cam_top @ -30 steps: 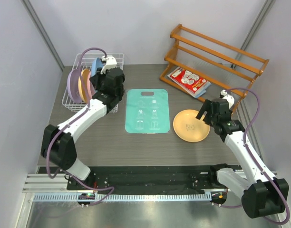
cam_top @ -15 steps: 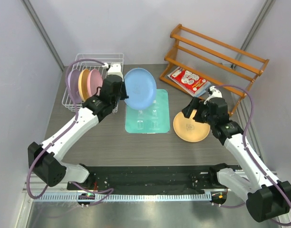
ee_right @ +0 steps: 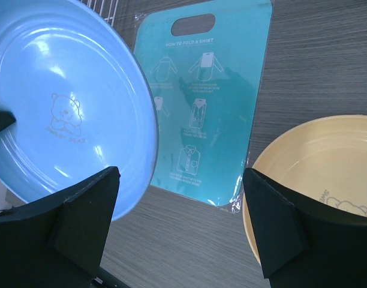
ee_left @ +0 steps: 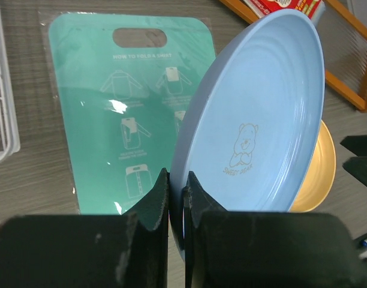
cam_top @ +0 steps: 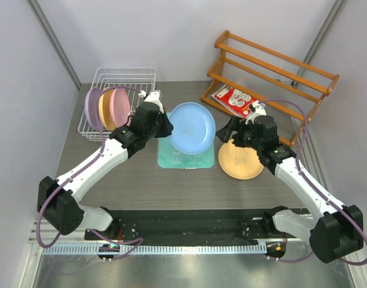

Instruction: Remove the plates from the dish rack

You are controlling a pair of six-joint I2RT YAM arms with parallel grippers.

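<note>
Above the teal mat, the left gripper, clamped on the blue plate, has carried it out of the dish rack toward the right gripper, whose fingers stand apart, suggesting a handover; three plates remain racked.

- blue plate, frame centre: faint bear print
- yellow-orange plate, to its right: faint print
- teal mat: white shirt-folding diagrams
- white dish rack, upper left
- lilac plate, orange plate, pink plate inside it
</note>
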